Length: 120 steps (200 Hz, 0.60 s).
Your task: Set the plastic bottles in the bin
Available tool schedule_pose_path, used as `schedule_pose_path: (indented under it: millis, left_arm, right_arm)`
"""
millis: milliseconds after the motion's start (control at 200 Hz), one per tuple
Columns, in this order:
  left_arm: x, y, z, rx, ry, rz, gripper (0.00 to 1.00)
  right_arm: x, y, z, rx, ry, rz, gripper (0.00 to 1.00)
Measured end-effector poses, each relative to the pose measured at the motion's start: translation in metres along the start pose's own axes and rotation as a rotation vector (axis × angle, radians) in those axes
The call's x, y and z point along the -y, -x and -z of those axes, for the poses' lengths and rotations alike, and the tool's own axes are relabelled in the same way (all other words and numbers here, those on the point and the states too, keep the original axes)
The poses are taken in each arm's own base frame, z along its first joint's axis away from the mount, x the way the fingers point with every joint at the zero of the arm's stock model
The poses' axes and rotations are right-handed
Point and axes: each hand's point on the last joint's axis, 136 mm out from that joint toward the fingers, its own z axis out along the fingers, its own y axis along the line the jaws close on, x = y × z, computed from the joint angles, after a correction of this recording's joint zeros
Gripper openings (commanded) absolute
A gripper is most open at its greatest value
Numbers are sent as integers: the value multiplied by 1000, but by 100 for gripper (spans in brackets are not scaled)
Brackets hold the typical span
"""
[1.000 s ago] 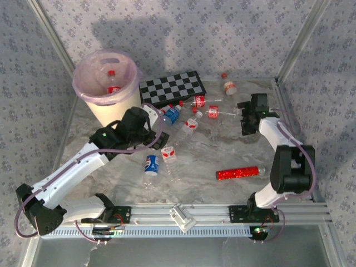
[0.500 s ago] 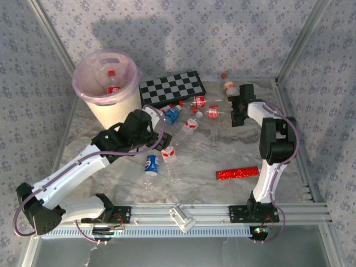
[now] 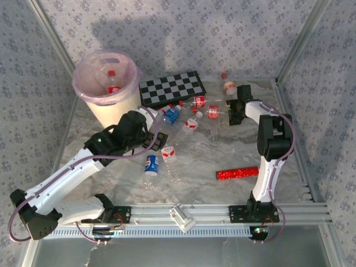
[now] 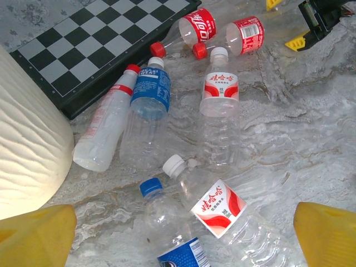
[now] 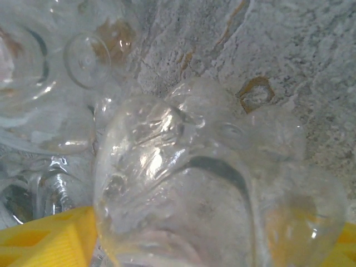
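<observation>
**Right fingers astride a bottle, left ones spread wide over the pile**

The right gripper (image 3: 233, 114) is down at the table's far side. Seen from its wrist, the right gripper (image 5: 197, 242) has a yellow finger on each side of a clear bottle (image 5: 189, 194), whose base bulges up between them. That looks like the setup for a lift toward the bin (image 3: 111, 114). The view is too close and glassy to show whether the pads actually press the plastic, so I cannot tell if it is gripped. Its label and cap are out of sight.

The left gripper (image 3: 157, 143) hangs with its fingers fully spread over the main cluster of plastic bottles. From its wrist, the left gripper (image 4: 183, 239) has a white-capped bottle (image 4: 217, 206) and a blue-capped bottle (image 4: 169, 228) lying between the fingers. Both are cut off at the lower edge. I'd guess it is lining up on one of them.

More bottles lie beyond the fingertips, against the checkerboard (image 4: 94, 50). The bin wall (image 4: 28, 139) sits just outside the left finger. At least one red-capped bottle (image 3: 113, 83) already rests inside; the pink liner hides the rest of the bin's depth.
</observation>
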Motion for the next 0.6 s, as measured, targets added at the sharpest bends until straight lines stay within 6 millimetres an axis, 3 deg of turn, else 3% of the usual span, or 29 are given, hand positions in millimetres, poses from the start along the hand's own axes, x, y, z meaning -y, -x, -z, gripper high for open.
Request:
schedule_pose_path:
  millis: [415, 600]
  left_arm:
    - [-3, 0, 0, -1, 18, -25, 100]
    - [-2, 0, 0, -1, 13, -32, 100]
  right_arm:
    - [-8, 2, 4, -2, 31, 3, 62]
    - [-32, 3, 41, 14, 118, 43, 62]
